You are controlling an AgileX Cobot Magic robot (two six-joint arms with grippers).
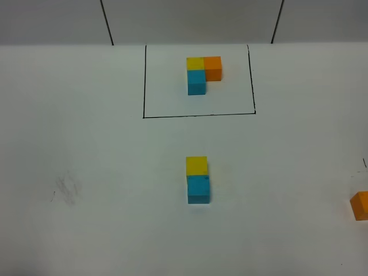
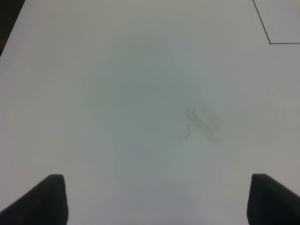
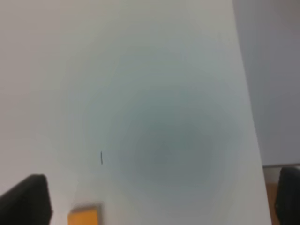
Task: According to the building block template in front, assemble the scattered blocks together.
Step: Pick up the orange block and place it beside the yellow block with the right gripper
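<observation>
Pair done: yellow block (image 1: 196, 165) and cyan block (image 1: 198, 188) joined; orange block (image 1: 360, 205) lies far right, so right gripper (image 3: 157, 201), jaws apart like left gripper (image 2: 157, 199), should fetch it

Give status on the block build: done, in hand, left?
Done: yellow block and cyan block sit joined in a column, matching that part of the template. In hand: nothing; left gripper and right gripper are open and empty. Left: orange block lies apart, far right, near the right gripper; it belongs against the yellow block's right side.
</observation>
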